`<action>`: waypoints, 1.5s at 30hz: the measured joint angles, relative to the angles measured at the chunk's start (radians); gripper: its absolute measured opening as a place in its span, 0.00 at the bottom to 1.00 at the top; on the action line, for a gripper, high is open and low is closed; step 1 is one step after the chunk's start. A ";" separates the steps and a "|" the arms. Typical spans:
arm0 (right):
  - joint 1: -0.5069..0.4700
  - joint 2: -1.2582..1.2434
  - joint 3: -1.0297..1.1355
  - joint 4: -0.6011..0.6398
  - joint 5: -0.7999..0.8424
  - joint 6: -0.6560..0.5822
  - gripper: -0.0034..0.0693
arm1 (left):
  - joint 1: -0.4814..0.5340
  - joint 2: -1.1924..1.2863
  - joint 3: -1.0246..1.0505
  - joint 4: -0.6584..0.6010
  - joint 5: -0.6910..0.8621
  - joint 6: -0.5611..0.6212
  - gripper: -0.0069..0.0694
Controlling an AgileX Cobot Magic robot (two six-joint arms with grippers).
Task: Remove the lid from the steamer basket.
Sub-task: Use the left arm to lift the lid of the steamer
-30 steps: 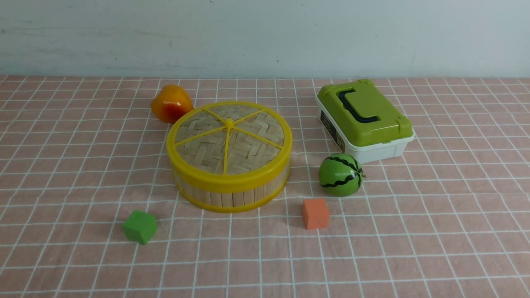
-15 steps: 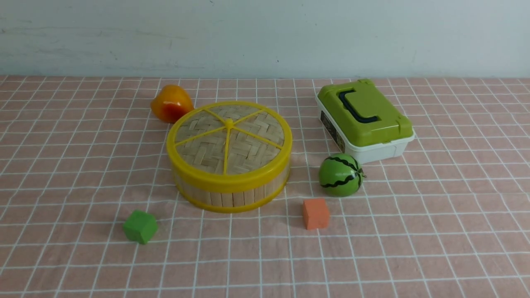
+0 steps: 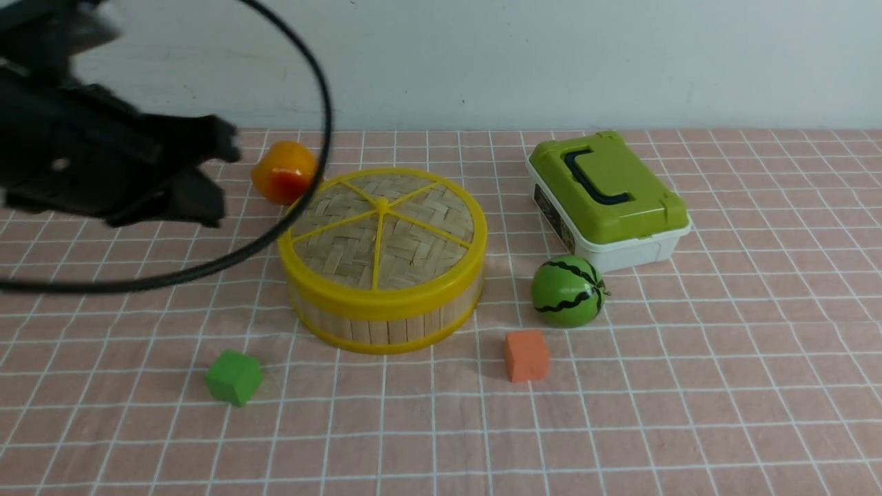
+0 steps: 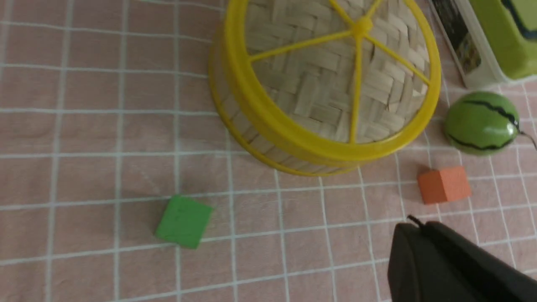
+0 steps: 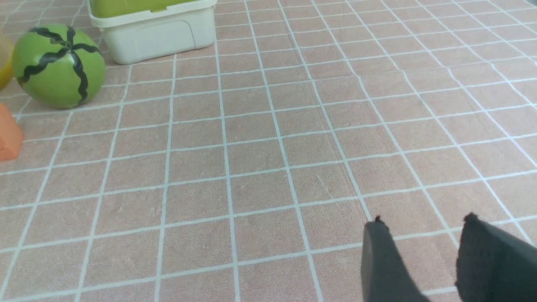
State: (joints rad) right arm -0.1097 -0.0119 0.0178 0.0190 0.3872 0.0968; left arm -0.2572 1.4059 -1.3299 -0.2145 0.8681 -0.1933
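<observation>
One pink-checked bench carries the steamer basket mid-scene, the lid seated on top. The left claw, pressed together, hangs left of the basket, not touching it; the right claw stands spread, holding nothing.

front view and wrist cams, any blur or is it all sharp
Front view: the left arm and its cable are motion-blurred; the basket and green box are sharp. Left wrist view: slightly soft throughout. Right wrist view: the melon is crisp.

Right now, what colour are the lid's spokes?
Yellow spokes on the lid, clearest in the left wrist view.
</observation>
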 joint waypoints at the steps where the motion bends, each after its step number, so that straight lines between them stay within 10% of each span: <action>1: 0.000 0.000 0.000 0.000 0.000 0.000 0.38 | -0.019 0.039 -0.049 0.015 0.018 0.000 0.07; 11: 0.000 0.000 0.000 0.000 0.000 0.000 0.38 | -0.206 0.555 -0.619 0.415 0.297 -0.101 0.11; 23: 0.000 0.000 0.000 0.000 0.000 0.000 0.38 | -0.230 0.850 -1.001 0.488 0.375 -0.134 0.59; 45: 0.000 0.000 0.000 0.000 0.000 0.000 0.38 | -0.230 0.922 -1.008 0.496 0.313 -0.121 0.53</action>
State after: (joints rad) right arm -0.1097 -0.0119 0.0178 0.0190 0.3872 0.0968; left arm -0.4869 2.3277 -2.3381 0.2814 1.1813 -0.3145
